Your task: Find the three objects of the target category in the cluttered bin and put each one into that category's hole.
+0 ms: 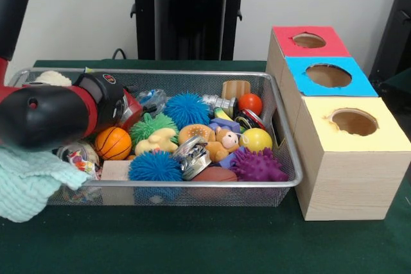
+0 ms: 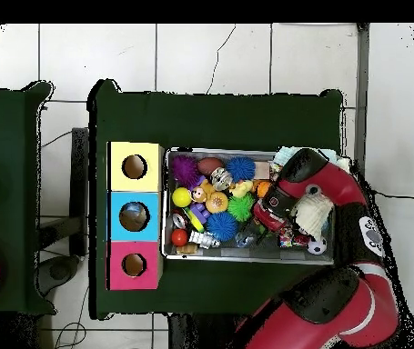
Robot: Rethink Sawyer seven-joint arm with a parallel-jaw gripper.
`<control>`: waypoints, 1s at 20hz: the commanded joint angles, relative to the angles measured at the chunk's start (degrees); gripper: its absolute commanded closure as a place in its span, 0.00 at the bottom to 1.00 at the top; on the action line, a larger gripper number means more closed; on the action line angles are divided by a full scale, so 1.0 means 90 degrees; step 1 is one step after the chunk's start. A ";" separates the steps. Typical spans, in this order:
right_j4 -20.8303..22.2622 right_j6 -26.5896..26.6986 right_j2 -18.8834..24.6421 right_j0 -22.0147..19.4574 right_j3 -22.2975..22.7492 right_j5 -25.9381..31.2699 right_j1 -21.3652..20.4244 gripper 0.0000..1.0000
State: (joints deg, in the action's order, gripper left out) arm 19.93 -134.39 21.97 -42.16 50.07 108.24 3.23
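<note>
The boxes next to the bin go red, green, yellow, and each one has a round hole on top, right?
Not quite. The middle box is blue, not green, as the front view shows. The red box and yellow box are right, and all three have round holes.

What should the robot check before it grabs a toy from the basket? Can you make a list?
1. Three box holes open: red hole, blue hole, yellow hole - ok.
2. Wire bin sits flat beside the boxes - ok.
3. Arm is over the bin's end - ok.
4. Jaws open or shut - cannot tell, they are hidden.
5. Toys easy to pick out - not ok, they are piled together.
6. Cloth hanging over the bin corner - not ok, it covers toys.
</note>
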 commanded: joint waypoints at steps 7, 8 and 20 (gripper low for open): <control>0.0131 0.0177 0.0061 -0.0364 0.1915 -0.4421 -0.1046 0.00; 0.0119 0.0188 0.0032 -0.0339 0.1875 -0.4398 -0.1018 0.00; -0.0214 0.0304 0.0034 -0.0333 0.2034 -0.4020 -0.0970 1.00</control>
State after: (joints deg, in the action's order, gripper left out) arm 19.87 -134.39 21.80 -44.04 67.43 78.29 -7.21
